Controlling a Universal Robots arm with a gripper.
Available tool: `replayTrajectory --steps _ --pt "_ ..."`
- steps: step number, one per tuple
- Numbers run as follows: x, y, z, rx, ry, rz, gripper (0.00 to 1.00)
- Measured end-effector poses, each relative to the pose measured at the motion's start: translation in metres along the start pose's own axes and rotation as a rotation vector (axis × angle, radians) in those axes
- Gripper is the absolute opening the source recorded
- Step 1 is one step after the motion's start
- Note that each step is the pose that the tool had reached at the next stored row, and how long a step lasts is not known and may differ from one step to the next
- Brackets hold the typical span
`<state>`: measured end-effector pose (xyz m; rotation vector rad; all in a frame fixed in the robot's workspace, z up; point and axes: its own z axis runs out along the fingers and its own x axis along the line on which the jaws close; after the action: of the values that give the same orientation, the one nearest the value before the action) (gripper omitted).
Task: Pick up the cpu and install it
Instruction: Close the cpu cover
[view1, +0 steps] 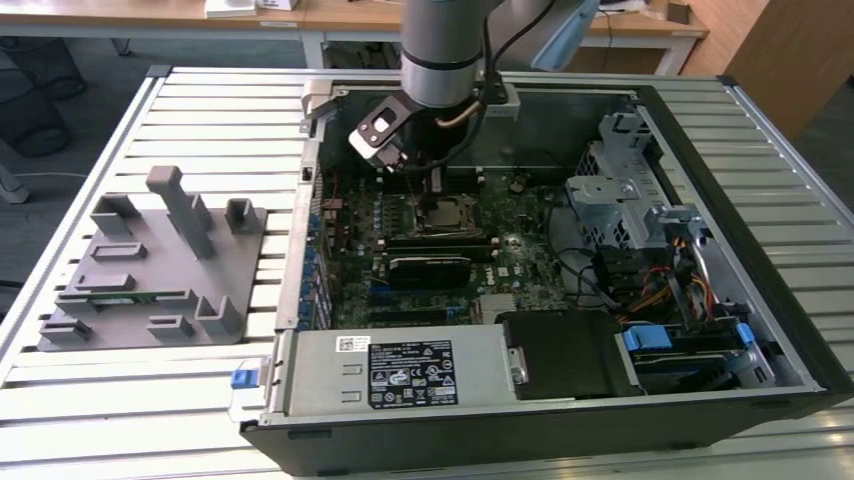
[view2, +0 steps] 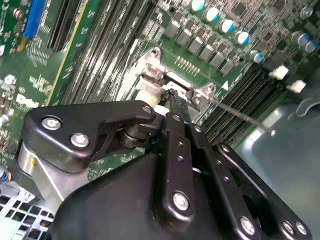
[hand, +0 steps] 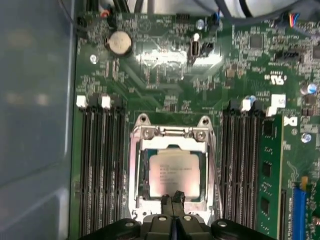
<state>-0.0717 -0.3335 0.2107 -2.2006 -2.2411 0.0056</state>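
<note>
A white slatted bench carries an open computer case, and the socket frame lies near the middle of the case's floor. Well apart from the socket frame, to the exterior view's left and outside the case, a grey plastic fixture stands on the bench. The arm comes down into the case directly above the socket frame. The green motherboard surrounds the frame on all sides, with black memory slots flanking it on two opposite sides. A green memory stick stands beyond one of these banks of slots.

The hand hangs just over one edge of the socket frame. Its two black fingers are drawn together to a narrow tip with nothing seen between them.

The cpu lies flat inside the socket frame, silver top up, with the fingertips at its near edge. Whether they touch it I cannot tell. A coin cell sits beyond the frame's hinge end.
</note>
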Motion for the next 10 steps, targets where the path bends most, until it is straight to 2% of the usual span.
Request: replayTrajectory --steps 10 --pt "0.0001 -0.0086 0.0104 0.0003 -0.0005 0.000 0.11"
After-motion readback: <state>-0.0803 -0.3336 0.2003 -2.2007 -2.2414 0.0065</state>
